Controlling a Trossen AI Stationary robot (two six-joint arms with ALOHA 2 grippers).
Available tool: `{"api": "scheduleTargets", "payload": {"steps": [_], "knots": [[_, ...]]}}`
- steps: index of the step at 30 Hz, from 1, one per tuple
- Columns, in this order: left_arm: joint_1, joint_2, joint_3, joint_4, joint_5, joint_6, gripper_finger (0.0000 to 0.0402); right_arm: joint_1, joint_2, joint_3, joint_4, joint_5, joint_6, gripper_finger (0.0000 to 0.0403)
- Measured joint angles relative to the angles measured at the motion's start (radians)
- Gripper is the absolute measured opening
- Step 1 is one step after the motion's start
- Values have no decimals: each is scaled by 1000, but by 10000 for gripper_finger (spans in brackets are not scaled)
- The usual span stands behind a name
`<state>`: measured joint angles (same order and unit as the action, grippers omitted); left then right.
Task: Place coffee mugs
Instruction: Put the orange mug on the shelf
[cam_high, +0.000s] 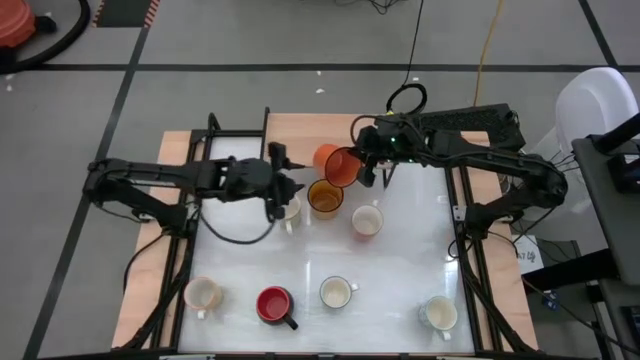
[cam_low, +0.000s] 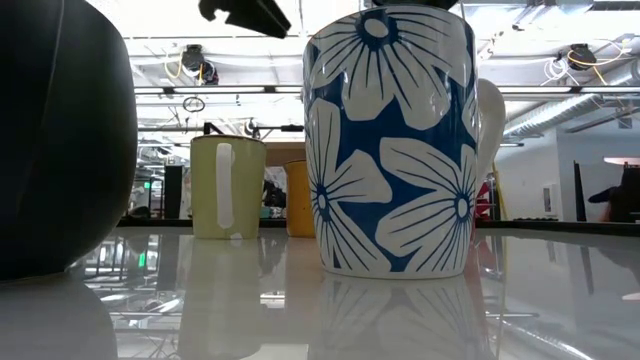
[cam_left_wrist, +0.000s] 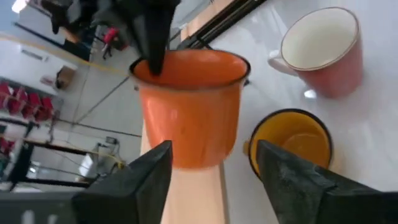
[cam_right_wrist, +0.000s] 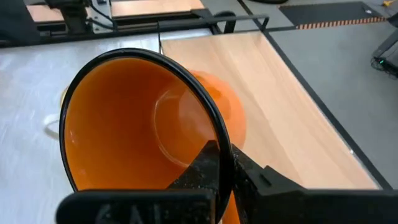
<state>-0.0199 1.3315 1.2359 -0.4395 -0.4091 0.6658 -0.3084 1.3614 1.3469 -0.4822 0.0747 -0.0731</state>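
Observation:
My right gripper (cam_high: 362, 170) (cam_right_wrist: 225, 171) is at the table's far side, shut on an orange mug (cam_high: 338, 165) (cam_right_wrist: 130, 124) that is tipped over the wooden strip there. My left gripper (cam_high: 288, 192) (cam_left_wrist: 214, 180) is open just left of it, over a white mug (cam_high: 290, 209), its fingers level with the orange mug (cam_left_wrist: 186, 106) and apart from it. An amber mug (cam_high: 325, 197) (cam_left_wrist: 289, 146) and a cream-lined mug (cam_high: 367, 221) (cam_left_wrist: 323, 50) stand upright beside them. Along the near edge stand a cream mug (cam_high: 203, 294), a red mug (cam_high: 274, 304) and two white mugs (cam_high: 338, 292) (cam_high: 438, 313). My right gripper holds the orange mug by its dark rim (cam_right_wrist: 214, 134), one finger (cam_left_wrist: 155, 43) inside the mug and one outside against the wall. The mug is tipped, its mouth facing the gripper. Whether its base touches the table I cannot tell.
Black frame rails (cam_high: 465, 230) run along both sides of the white table top (cam_high: 400, 270). In the low view a blue-flowered mug (cam_low: 390, 140) stands close, with a pale mug (cam_low: 228, 186) and the amber mug (cam_low: 297, 200) behind. The middle of the white top holds no mugs.

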Motion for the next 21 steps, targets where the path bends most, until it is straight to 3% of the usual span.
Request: {"api": "scheduleTargets", "payload": {"steps": [6,16,21], "knots": [[-2,87,92,-2,0,118,194,0,25,66,-31,-1,-7,4],[-34,163,163,-2,-7,376,191,-29,26,81,-49,-5,-15,4],[-35,189,165,-6,-76,488,191,-43,29,81,-48,-69,2,4]]}}
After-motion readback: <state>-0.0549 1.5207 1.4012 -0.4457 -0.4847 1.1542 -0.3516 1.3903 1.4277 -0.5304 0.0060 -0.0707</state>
